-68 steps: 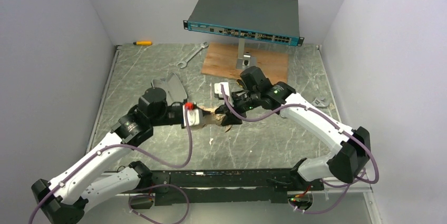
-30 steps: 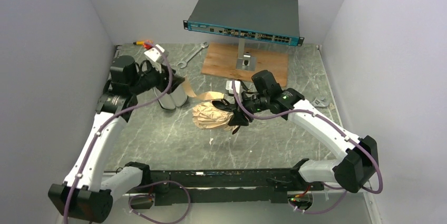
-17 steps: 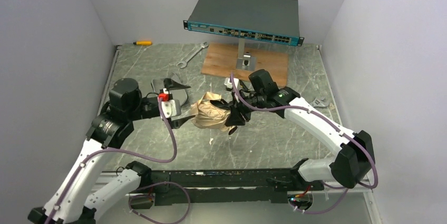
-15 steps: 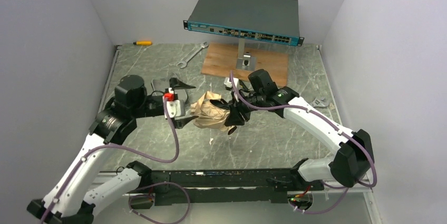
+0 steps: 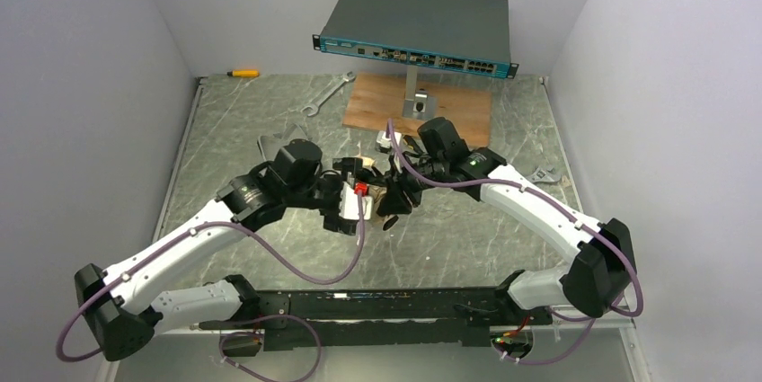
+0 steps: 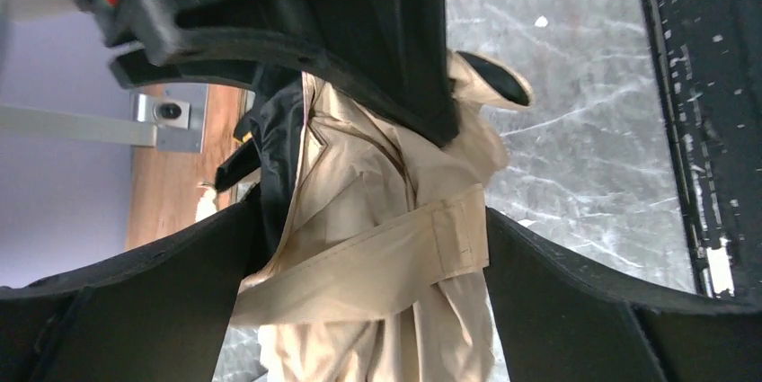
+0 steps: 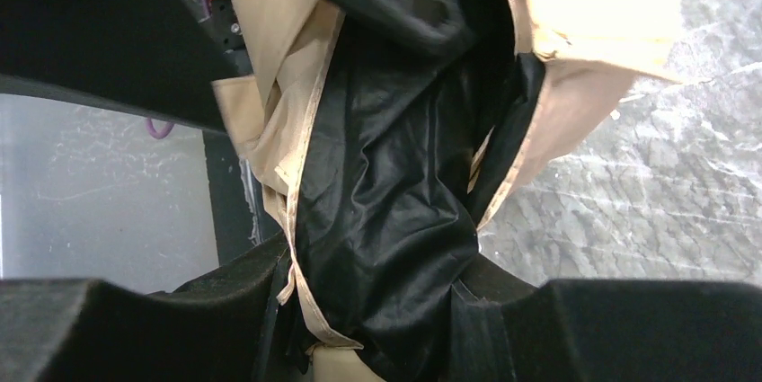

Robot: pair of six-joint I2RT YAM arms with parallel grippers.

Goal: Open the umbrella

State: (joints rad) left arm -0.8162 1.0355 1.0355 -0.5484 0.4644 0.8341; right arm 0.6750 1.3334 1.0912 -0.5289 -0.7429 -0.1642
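Between the left gripper's (image 6: pixel 377 220) wide-spread fingers sat the umbrella (image 6: pixel 422 319), cream fabric bunched, with its strap (image 6: pixel 386 256) wrapped across the bundle. The jaws stood far apart and straddled it; the upper finger touched the cloth, but no clamp could be seen. Just right of that, the right gripper (image 7: pixel 386 175) was partly closed, pinching the same umbrella by black lining and cream folds between both fingers. The bundle hung between the two grippers, with the grey marble table (image 5: pixel 467 229) behind it.
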